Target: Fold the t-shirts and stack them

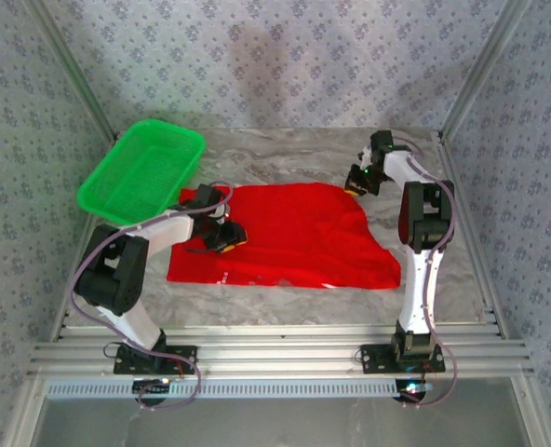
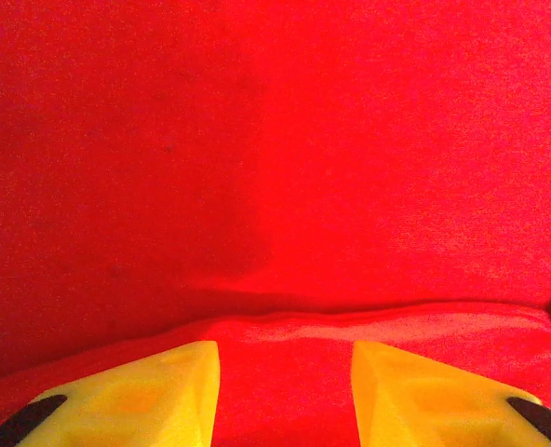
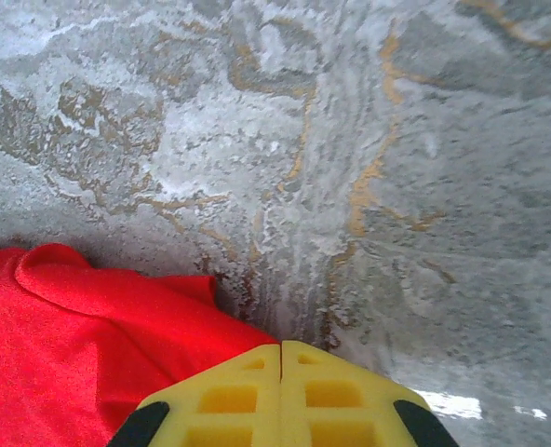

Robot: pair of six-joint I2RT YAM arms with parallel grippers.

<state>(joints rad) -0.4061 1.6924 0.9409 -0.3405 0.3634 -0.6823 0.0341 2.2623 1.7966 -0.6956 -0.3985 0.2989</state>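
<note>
Starting at my left, the green basket (image 1: 141, 172) is sitting at the far left corner of the table (image 1: 285, 154), and I am seeing nothing in it. Just beside it, my left gripper (image 1: 229, 236) is hanging low over the left part of the red t-shirt (image 1: 299, 237). Its yellow fingers (image 2: 154, 391) are standing apart, with a soft ridge of red cloth running across in front of them. I am not pinching anything there, and I cannot tell whether the tips are touching the fabric.

The t-shirt is lying in the middle of the table, spread out mostly flat, with plain red facing up and only small white marks showing along the near hem. Its left side is looking fairly straight, while the right side is curving and bunching towards the far right corner. I am judging this to be a shirt laid out or only partly folded: it is not yet a tidy packet, and no stack is forming anywhere.

At my right, the right gripper (image 1: 357, 180) is sitting at that far right corner of the cloth with its fingers pressed fully together. From the wrist, the rolled red edge is lying just left of the fingertips; whether I am catching any cloth between them, I cannot tell. So I am reckoning that most of the folding is left to do.
</note>
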